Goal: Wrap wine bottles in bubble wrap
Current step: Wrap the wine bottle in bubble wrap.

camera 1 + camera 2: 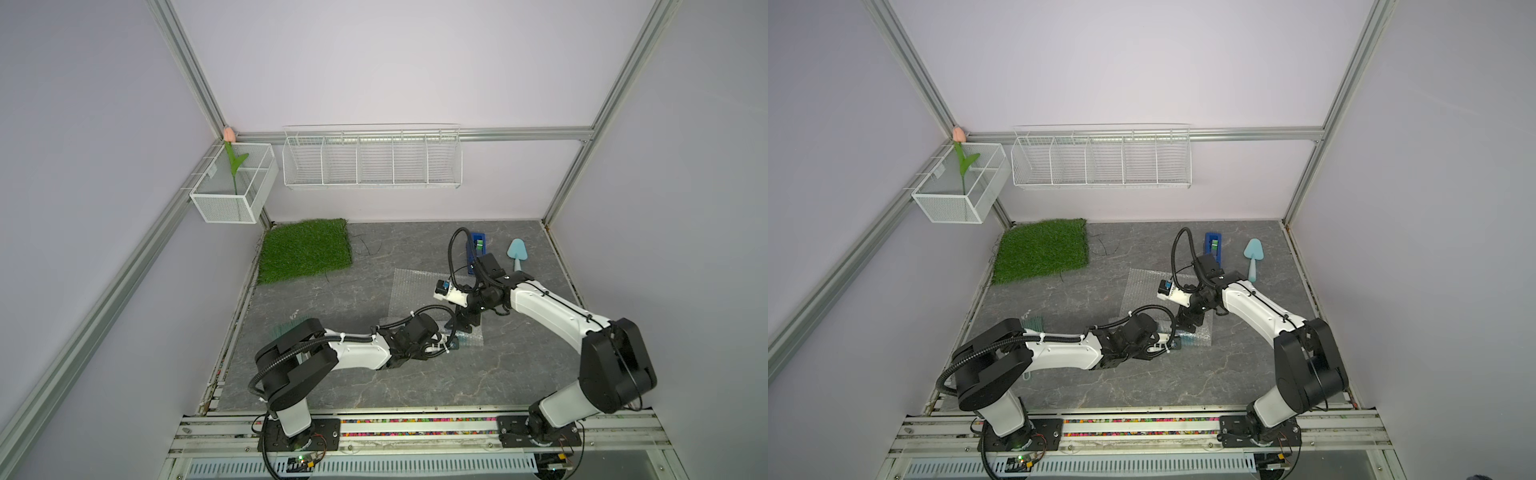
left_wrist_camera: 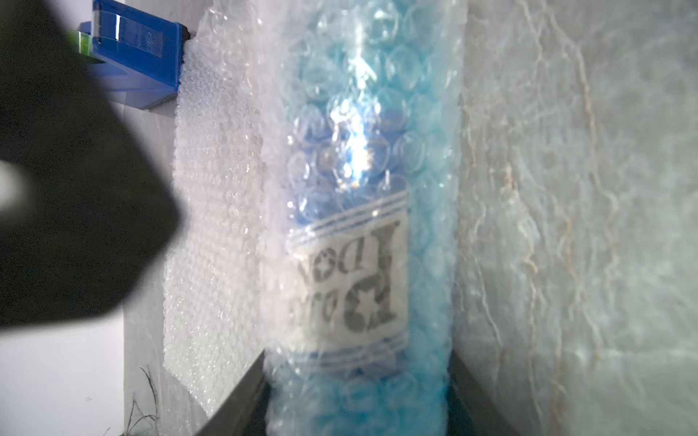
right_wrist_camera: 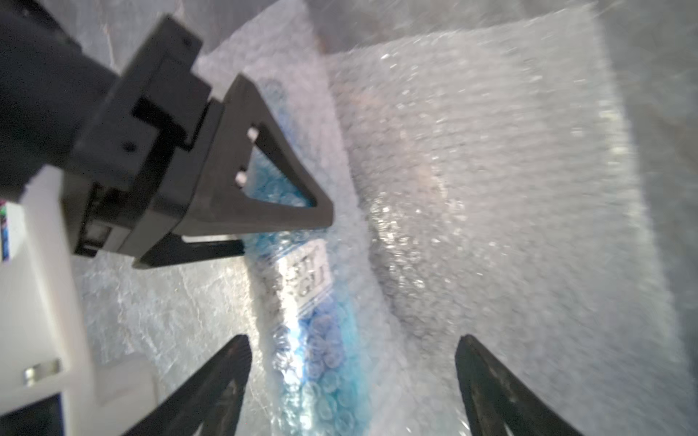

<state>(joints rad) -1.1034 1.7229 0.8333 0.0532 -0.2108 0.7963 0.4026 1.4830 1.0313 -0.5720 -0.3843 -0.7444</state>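
Now, your left hand (image 2: 359, 355) clamped on the bottle (image 2: 351, 151) rolled in wrap (image 3: 491, 170), right hand (image 3: 354, 339) spread wide over it, gripping nothing, rest of wrap flat on tabletop (image 1: 332, 374).

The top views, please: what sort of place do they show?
Likely a robot lab cell: aluminium frame, left arm and right arm bolted to a rail, staged artificial grass mat.

In both top views: even, diffuse lighting; faint, soft shadows; sharp focus. Left wrist view: strong glare on the wrapped bottle (image 2: 355, 158); near foreground defocused. Right wrist view: overall motion blur; bubble wrap (image 3: 491, 170) smeared.
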